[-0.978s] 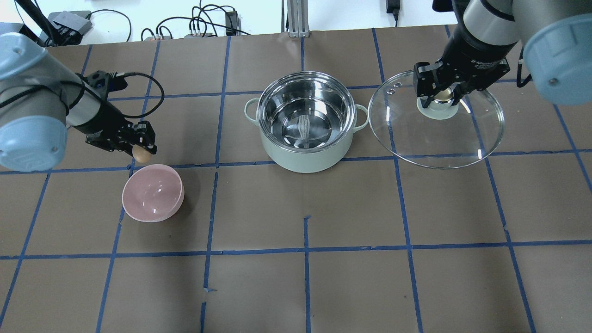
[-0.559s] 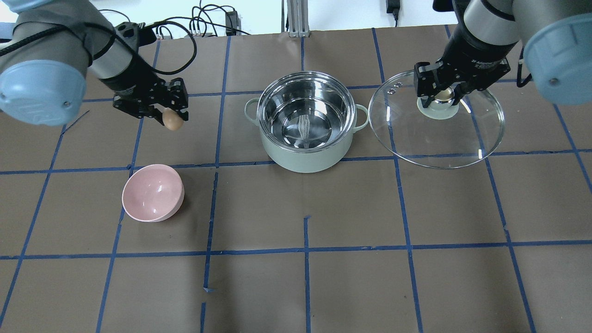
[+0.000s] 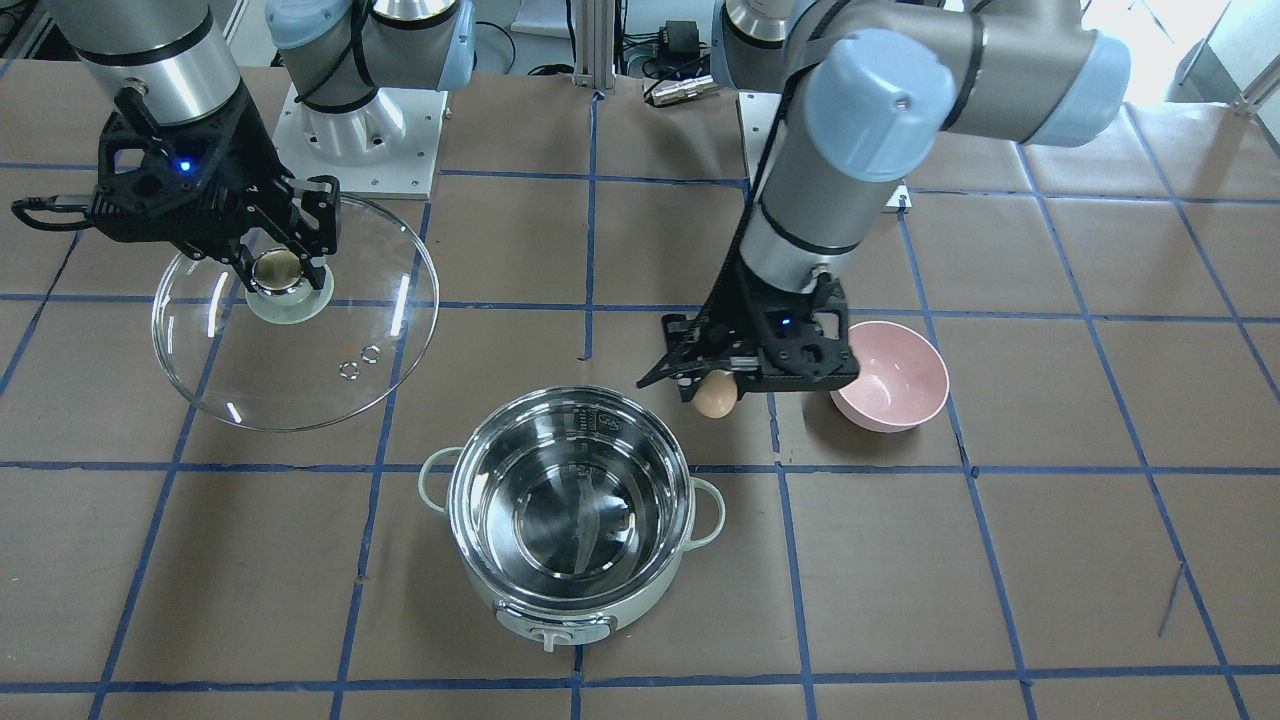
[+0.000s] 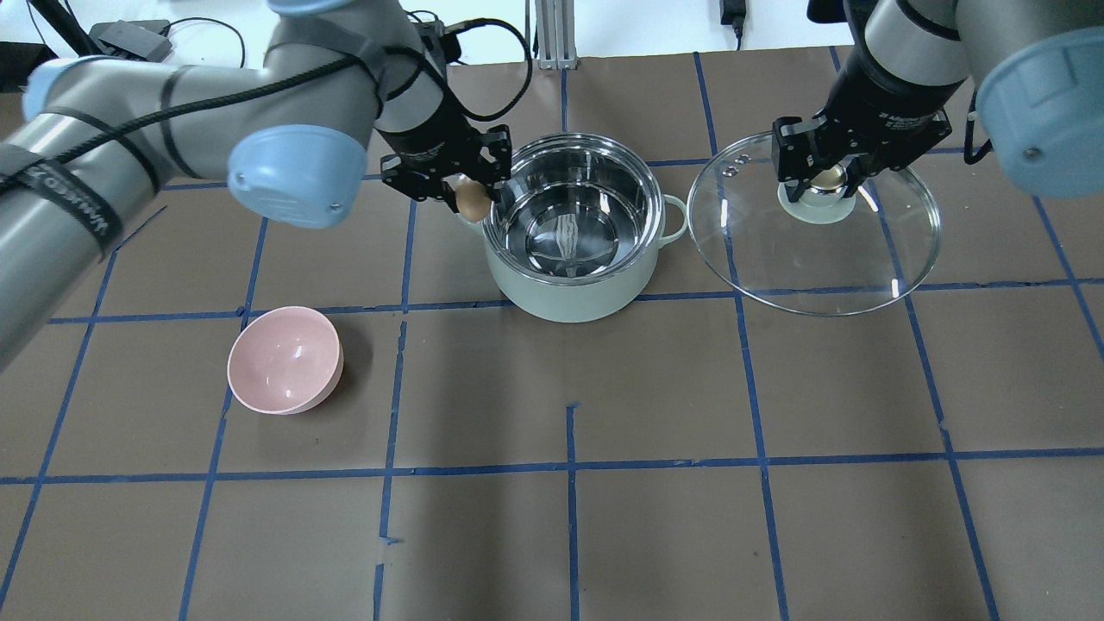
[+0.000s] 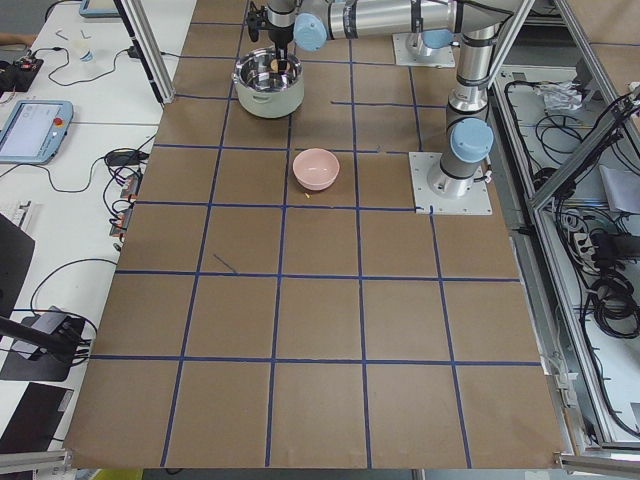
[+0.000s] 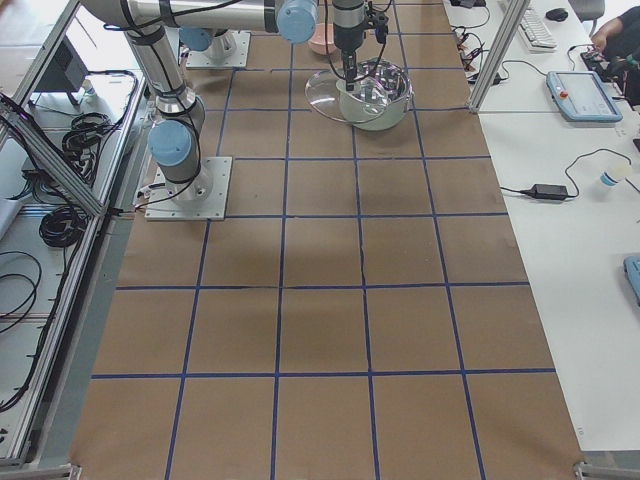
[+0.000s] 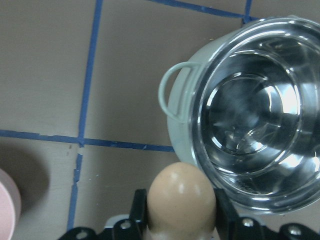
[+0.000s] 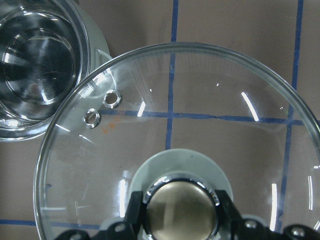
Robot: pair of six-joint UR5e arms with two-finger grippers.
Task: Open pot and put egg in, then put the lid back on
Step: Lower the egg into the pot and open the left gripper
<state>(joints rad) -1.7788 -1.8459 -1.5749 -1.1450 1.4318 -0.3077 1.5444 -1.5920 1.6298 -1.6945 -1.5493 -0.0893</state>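
The mint-green pot stands open at the table's middle, its steel inside empty; it also shows in the front view and the left wrist view. My left gripper is shut on the brown egg and holds it above the pot's left handle, just outside the rim. The egg also shows in the front view and the left wrist view. My right gripper is shut on the knob of the glass lid, held right of the pot.
An empty pink bowl sits on the table to the front left of the pot; it also shows in the front view. Blue tape lines cross the brown table cover. Cables lie along the far edge.
My left gripper has carried the egg from beside the pink bowl, away and to the right, up to the pot's left rim. The right gripper and lid have not moved.
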